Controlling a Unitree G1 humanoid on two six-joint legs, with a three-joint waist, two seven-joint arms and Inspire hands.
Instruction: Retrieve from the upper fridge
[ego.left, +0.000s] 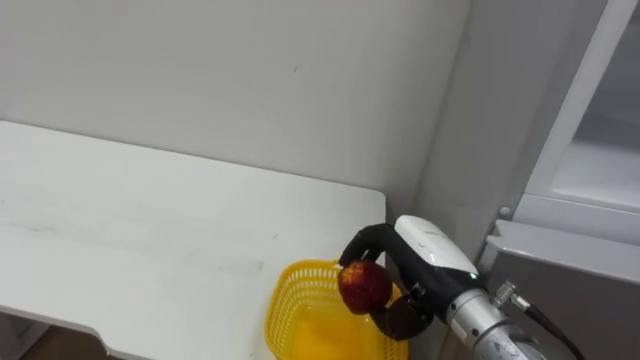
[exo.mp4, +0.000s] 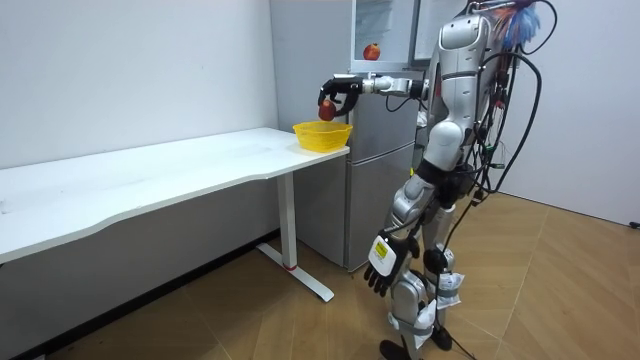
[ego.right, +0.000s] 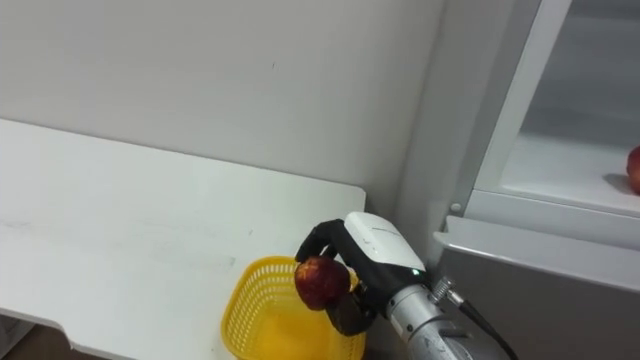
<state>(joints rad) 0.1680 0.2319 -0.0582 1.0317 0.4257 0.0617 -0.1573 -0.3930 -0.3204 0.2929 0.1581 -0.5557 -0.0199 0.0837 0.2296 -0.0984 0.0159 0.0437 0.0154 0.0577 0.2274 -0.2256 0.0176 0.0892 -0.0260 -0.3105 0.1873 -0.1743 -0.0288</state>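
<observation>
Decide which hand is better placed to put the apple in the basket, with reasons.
Right. The right hand grips the apple just above the basket, so it likely need only lower and release. The left hand hangs by the robot's thigh, far from both.

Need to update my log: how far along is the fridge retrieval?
Done: the upper fridge compartment is open and one red apple is out. In hand: the right hand is curled round it above the yellow basket at the table's corner, not yet released. Left: set it in the basket; a second apple sits on the fridge shelf, so perhaps another trip. The left hand hangs open by the thigh.
</observation>
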